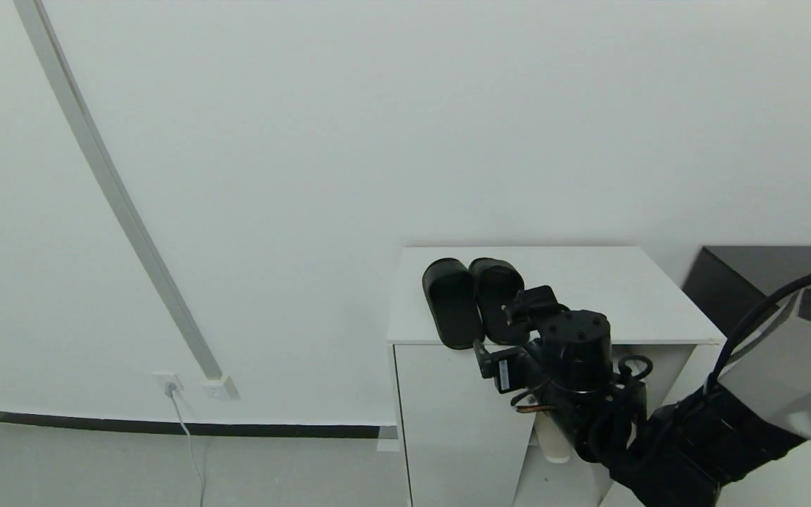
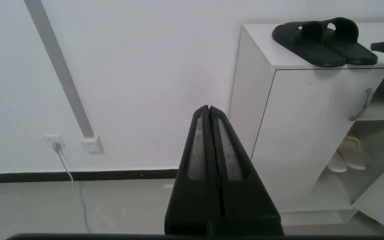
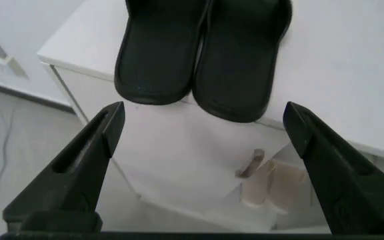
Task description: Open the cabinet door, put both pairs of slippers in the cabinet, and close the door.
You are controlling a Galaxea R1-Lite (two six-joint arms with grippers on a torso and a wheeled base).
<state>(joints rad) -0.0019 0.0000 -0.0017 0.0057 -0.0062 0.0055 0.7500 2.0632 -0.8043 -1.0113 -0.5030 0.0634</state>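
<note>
Black slippers: we see the black slippers (image 1: pixel 456 306) side by side on top of the white cabinet (image 1: pixel 624 282), at its left front corner, touching each other, with their near ends at the front edge.

Light slippers: a pale pair (image 2: pixel 349 157) sits inside the cabinet on a lower shelf, in the open right-hand compartment.

Cabinet door: the left door panel (image 1: pixel 462 422) looks flush with the front. Its handle (image 3: pixel 249 163) is on the edge next to the open compartment.

Right gripper: we see the right gripper (image 3: pixel 203 110) at the front edge of the cabinet top, just before the black slippers. Its fingers are spread wide, one to each side of the pair, with nothing between them. We cannot tell from the head view whether it touches the slippers.

Left gripper: the left gripper (image 2: pixel 209 153) is well apart from the cabinet, off its left side. Its fingers are pressed together and hold nothing.

Wall: a wall socket (image 1: pixel 170 384) with a cable plugged in sits low on the wall left of the cabinet, and grey trunking (image 1: pixel 117 190) runs up from just beside it.
</note>
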